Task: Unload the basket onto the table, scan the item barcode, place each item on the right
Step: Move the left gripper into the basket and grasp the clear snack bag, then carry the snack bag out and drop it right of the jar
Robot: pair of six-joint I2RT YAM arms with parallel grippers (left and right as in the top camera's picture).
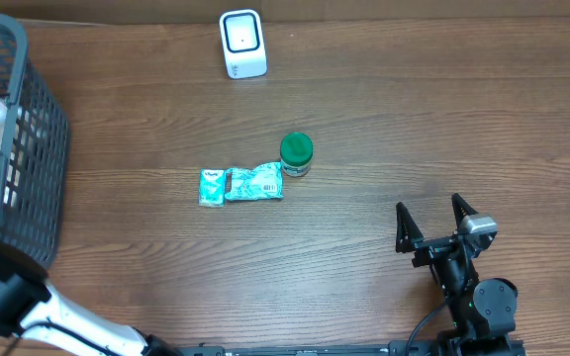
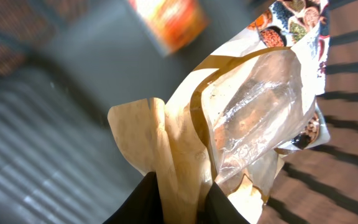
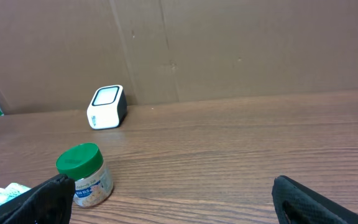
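- Two dark fingers of the left gripper are pressed onto a folded tan edge of the pouch, at 6 o'clock in the left wrist view. The grip takes only a thin flap, so the flap may slide out or tear under the bag's weight.
- The pouch, which looks like the item picked for scanning, is being lifted out of the basket, at 9 o'clock on the table in the overhead view. No barcode shows on the face seen, so the code may end up turned away from the reader.
- A blurred orange box lies at 12 o'clock from the pouch. The lift could drag it along, or snag the bag's corner on the basket's mesh wall.
- The scanner stands at 12 o'clock on the table, well apart from the basket. A hanging pouch could swing or fold on the way and hide the code.
- The jar and the mint packets lie near the centre, and a low carry might knock them.
- The right gripper, at 5 o'clock, is spread wide and empty.
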